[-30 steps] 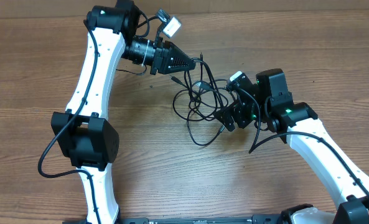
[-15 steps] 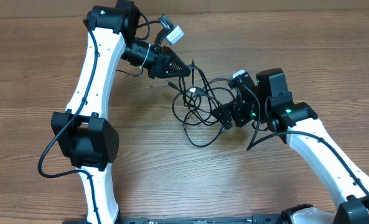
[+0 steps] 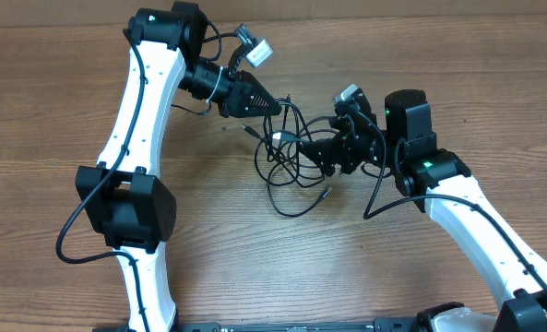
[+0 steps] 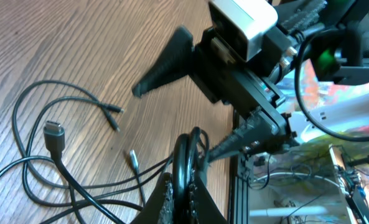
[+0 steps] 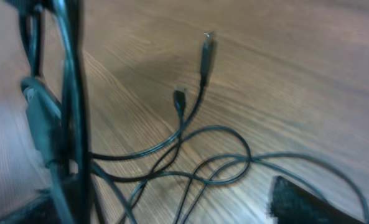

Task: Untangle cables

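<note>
the cables [image 3: 291, 166] sit in one tangle at the middle of the table [image 3: 52, 111], between the two grippers. the upper strands are lifted off the wood. the lower loops lie flat.

left gripper [image 3: 275, 106]: narrow, pinched on a raised loop of cord. in the left wrist view the fingers [image 4: 172, 199] press together with the black loop standing up out of them.

right gripper [image 3: 327, 159]: wide. the left wrist view shows its two fingers set well apart [image 4: 173, 123], just beyond the held loop. in the right wrist view, blurred strands hang close along the left of the frame and one finger [image 5: 308, 199] shows at the lower right. whether a cord is hooked on this gripper cannot be told.

loose ends:
- a broad plug [image 4: 55, 135] lies flat on the wood beside a long loop.
- a silver-tipped end [image 4: 133, 158] lies near the left gripper.
- two small plugs [image 5: 206, 53] point away from the tangle on the bare wood.
- in the overhead view one end [image 3: 328, 192] trails out at the lower right of the tangle.

open room: bare wood runs between the two arm bases below the lowest loop, and wide to the outer side of the left arm. the table's far edge runs close behind the left arm's upper joint. in the left wrist view a table edge with a black frame [image 4: 240, 180] lies near, past the right gripper.
</note>
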Robot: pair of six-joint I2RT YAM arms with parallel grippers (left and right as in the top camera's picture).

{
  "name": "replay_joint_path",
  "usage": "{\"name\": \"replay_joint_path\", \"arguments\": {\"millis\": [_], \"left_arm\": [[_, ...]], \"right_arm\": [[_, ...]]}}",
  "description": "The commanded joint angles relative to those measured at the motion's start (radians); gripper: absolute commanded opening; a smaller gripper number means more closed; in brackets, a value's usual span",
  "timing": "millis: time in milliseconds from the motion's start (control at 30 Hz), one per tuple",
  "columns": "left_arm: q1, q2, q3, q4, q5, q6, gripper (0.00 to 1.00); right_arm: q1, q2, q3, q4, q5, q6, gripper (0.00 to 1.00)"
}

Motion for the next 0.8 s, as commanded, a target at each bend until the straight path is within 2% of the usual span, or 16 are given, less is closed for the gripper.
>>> {"name": "replay_joint_path", "arguments": {"millis": [0,33,167,267,467,567,633,767], "left_arm": [[-0.003,0.0,0.015,0.014,0.095,-0.007,0.04],[-0.003,0.0,0.015,0.019,0.095,-0.007,0.04],[-0.003,0.0,0.015,0.037,0.095,-0.008,0.04],[0.002,0.0,0.015,0.068,0.091,-0.032,0.04],[0.009,0.0,0.015,0.206,0.058,-0.222,0.04],[0.013,0.0,0.015,0.277,0.023,-0.345,0.04],[0.016,0.0,0.015,0.309,0.014,-0.39,0.04],[0.019,0.0,0.015,0.362,0.008,-0.461,0.04]], "right_arm": [[-0.003,0.002,-0.004,0.01,-0.048,0.004,0.72],[-0.004,0.002,-0.004,0.011,-0.047,0.003,0.65],[-0.004,0.002,-0.004,0.019,-0.047,0.001,0.6],[-0.004,0.002,-0.004,0.013,-0.048,0.001,0.49],[-0.008,-0.015,-0.003,0.002,-0.053,0.002,0.46],[-0.018,-0.048,-0.002,-0.005,-0.068,0.001,0.37],[-0.023,-0.068,-0.002,-0.006,-0.089,0.002,0.34],[-0.024,-0.101,-0.002,-0.007,-0.108,0.001,0.34]]}}
